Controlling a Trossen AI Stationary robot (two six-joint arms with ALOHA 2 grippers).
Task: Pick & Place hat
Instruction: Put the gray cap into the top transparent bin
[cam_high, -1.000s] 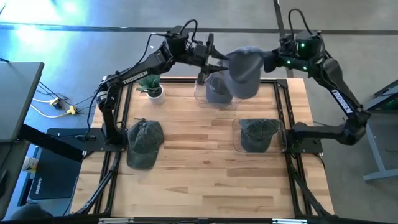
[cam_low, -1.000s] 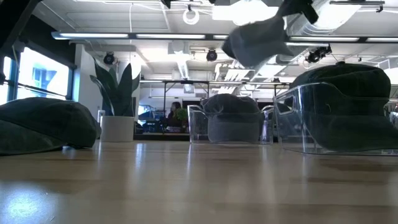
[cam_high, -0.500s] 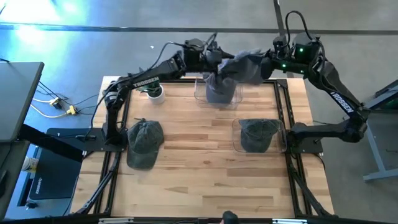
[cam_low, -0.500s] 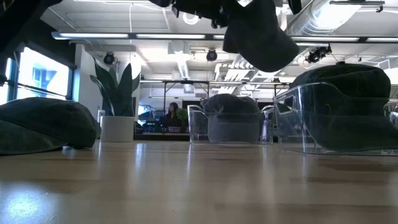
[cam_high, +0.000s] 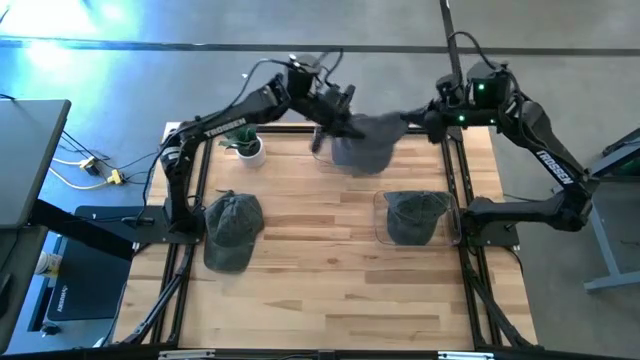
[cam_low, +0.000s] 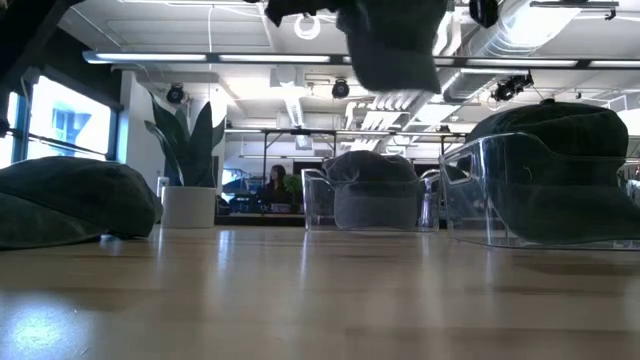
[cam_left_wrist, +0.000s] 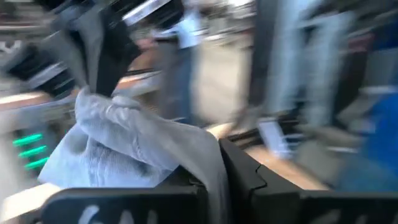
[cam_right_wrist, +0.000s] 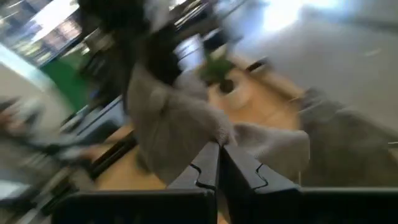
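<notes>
A grey hat (cam_high: 368, 142) hangs in the air between my two grippers, above the far clear bin (cam_low: 318, 205), which has another hat (cam_low: 372, 170) in it. My left gripper (cam_high: 345, 118) is shut on the hat's left side. My right gripper (cam_high: 425, 122) is shut on its right side. In the low view the held hat (cam_low: 390, 40) shows at the top, well above the bin. The left wrist view shows the pale cloth (cam_left_wrist: 124, 143) running from my own fingers to the other gripper. My left gripper pinches a fold of the hat's cloth (cam_left_wrist: 208, 155) between its two shut fingers, coming about level from the table's left. The hat is lifted clear and sags between the two grippers. My right gripper pinches the hat's opposite edge (cam_right_wrist: 214, 134) between its shut fingers, coming from the table's right and slanting slightly down. The cloth hangs from it toward the left gripper, clear of the bin.
A second clear bin (cam_high: 378, 215) with a dark hat (cam_high: 415, 215) stands at the right. A loose dark hat (cam_high: 232, 228) lies on the table at the left. A potted plant (cam_high: 248, 140) stands at the far left. The near half of the table is bare wood.
My left gripper has moved down to the hat and taken hold of its left side, rolling as it went. My right gripper has swung a little toward the near edge. The hat, which hung from the right gripper alone, now spans both grippers.
</notes>
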